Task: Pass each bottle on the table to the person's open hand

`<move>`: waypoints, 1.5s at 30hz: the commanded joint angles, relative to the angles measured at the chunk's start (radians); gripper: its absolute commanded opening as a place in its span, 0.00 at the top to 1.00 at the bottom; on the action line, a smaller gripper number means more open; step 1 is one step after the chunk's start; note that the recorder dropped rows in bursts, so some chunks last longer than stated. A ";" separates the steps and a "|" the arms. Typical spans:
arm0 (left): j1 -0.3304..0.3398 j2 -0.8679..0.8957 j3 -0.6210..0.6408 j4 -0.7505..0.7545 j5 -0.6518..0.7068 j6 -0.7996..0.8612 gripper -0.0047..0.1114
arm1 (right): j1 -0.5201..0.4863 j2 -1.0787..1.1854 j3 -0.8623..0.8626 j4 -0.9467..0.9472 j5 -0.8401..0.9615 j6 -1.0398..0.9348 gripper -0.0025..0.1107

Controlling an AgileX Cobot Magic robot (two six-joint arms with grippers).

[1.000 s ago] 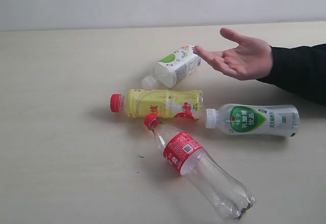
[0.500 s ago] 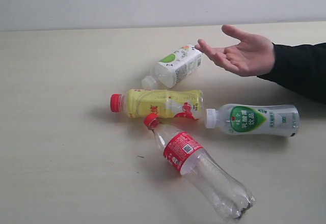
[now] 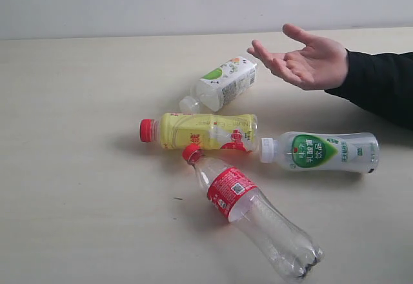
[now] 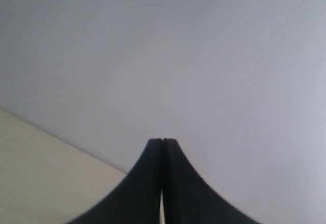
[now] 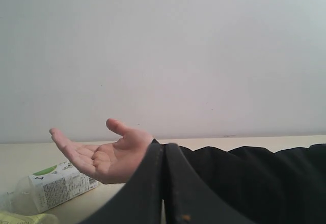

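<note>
In the exterior view, the yellow bottle lay on the table, its long axis running left to right and its red cap pointing left. Behind it and to the right, the person's open hand was held palm up, fingers spread toward the left, on a black sleeve. Between them lay the white squarish bottle, its base toward the hand. The green-white labelled bottle lay to the right of the yellow bottle, its white cap just beside the yellow bottle's base. The red-labelled clear bottle lay diagonally in front, its red cap just beside the yellow bottle.

In the left wrist view, the left gripper was clenched on nothing, with a pale wall behind it.

In the right wrist view, the right gripper was also pressed closed and empty.
</note>
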 commanded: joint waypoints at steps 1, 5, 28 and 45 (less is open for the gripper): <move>-0.001 -0.005 0.002 0.011 0.070 -0.010 0.96 | -0.005 -0.006 0.005 0.001 -0.014 -0.003 0.98; -0.001 -0.005 0.002 0.097 0.070 0.050 0.96 | -0.005 -0.006 0.005 0.001 -0.014 -0.003 0.98; 0.002 0.113 0.002 0.069 -0.385 0.258 0.96 | -0.005 -0.006 0.005 0.001 -0.014 -0.003 0.98; 0.002 0.798 -0.432 0.174 -0.568 0.252 0.96 | -0.005 -0.006 0.005 0.001 -0.014 -0.003 0.98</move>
